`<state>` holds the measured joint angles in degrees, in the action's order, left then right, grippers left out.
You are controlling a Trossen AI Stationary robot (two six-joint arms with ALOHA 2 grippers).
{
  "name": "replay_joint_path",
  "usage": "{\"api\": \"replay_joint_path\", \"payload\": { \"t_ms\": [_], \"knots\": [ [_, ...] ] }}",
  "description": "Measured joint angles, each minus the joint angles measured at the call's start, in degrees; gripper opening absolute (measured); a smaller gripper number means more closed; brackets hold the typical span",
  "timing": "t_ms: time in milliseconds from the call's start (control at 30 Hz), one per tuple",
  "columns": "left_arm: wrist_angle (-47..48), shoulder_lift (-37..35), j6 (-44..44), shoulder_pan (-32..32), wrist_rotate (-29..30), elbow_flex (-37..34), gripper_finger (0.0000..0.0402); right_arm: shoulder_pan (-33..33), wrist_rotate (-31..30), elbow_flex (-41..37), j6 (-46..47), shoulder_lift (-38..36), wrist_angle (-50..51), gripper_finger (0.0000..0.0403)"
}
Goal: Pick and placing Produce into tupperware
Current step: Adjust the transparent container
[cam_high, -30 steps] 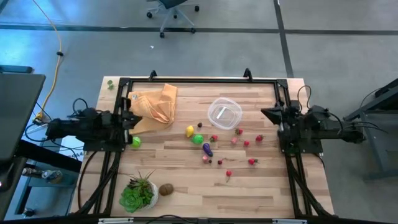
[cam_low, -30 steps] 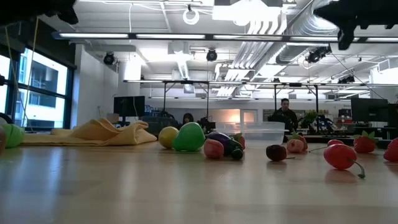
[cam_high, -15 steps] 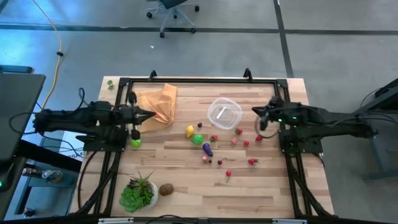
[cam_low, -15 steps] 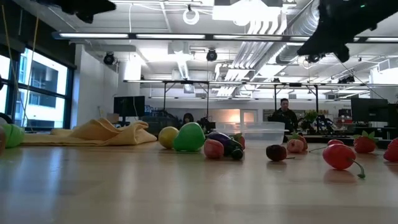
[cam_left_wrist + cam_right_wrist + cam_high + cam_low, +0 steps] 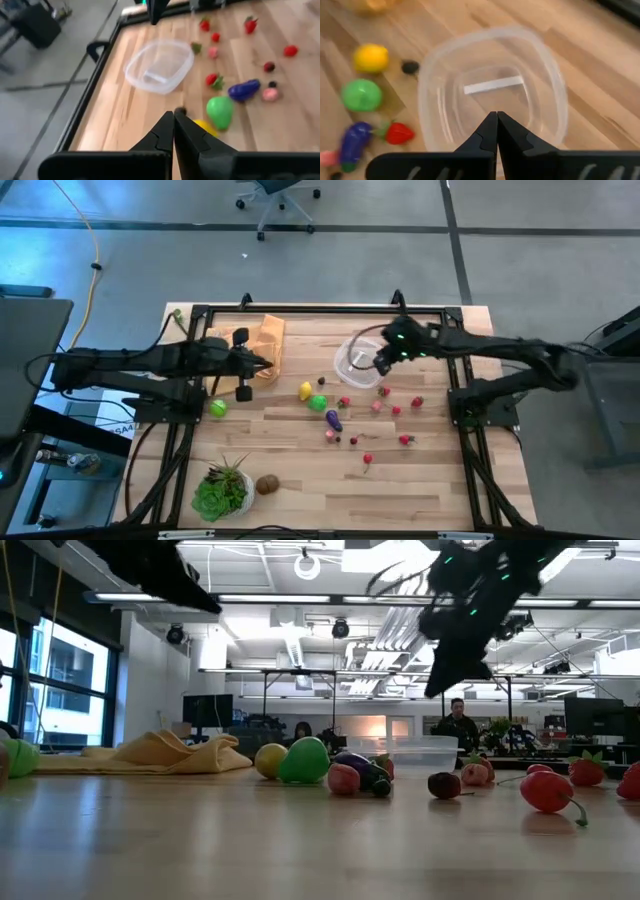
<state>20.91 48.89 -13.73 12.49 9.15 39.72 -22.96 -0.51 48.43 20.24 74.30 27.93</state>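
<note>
The clear tupperware (image 5: 358, 360) rests on its base right of the table's middle, with nothing in it (image 5: 495, 95). Toy produce lies scattered on the wood near it: a yellow piece (image 5: 305, 391), a green one (image 5: 318, 403), a purple one (image 5: 333, 420), several small red ones (image 5: 406, 440), a second green one (image 5: 218, 408) at the left and a brown one (image 5: 267, 484) near the front. My left gripper (image 5: 173, 116) is shut and hovers over the tan cloth's right edge (image 5: 268, 364). My right gripper (image 5: 496, 116) is shut and hovers above the tub's right rim (image 5: 378, 367). Both are raised well above the table (image 5: 470, 610).
A tan-orange cloth (image 5: 250, 348) lies crumpled at the far left of the table. A leafy plant in a white pot (image 5: 222, 492) stands at the near left. A black frame (image 5: 320, 308) borders the table. Bare wood (image 5: 420, 490) lies at the near right.
Both arms have swung out from the table's sides toward its middle. The left gripper has moved right, over the cloth. The right gripper has moved left, to above the tub's right rim. The produce and the tub have stayed where they were.
</note>
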Motion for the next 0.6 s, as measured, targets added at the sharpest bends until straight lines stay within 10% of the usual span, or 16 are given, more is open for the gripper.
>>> {"api": "replay_joint_path", "payload": {
  "t_ms": [333, 600],
  "knots": [
    [1.9, 5.5, -0.7, 1.8, -0.6, 0.0, 0.0003, 2.2, 2.5, 15.3, -8.4, 27.7, 1.6, 0.0000],
    [3.3, 6.1, -0.8, 1.8, -0.8, 0.0, 0.0003, 7.6, 2.0, 22.0, -8.4, 36.3, 5.8, 0.0000]
  ]
}}
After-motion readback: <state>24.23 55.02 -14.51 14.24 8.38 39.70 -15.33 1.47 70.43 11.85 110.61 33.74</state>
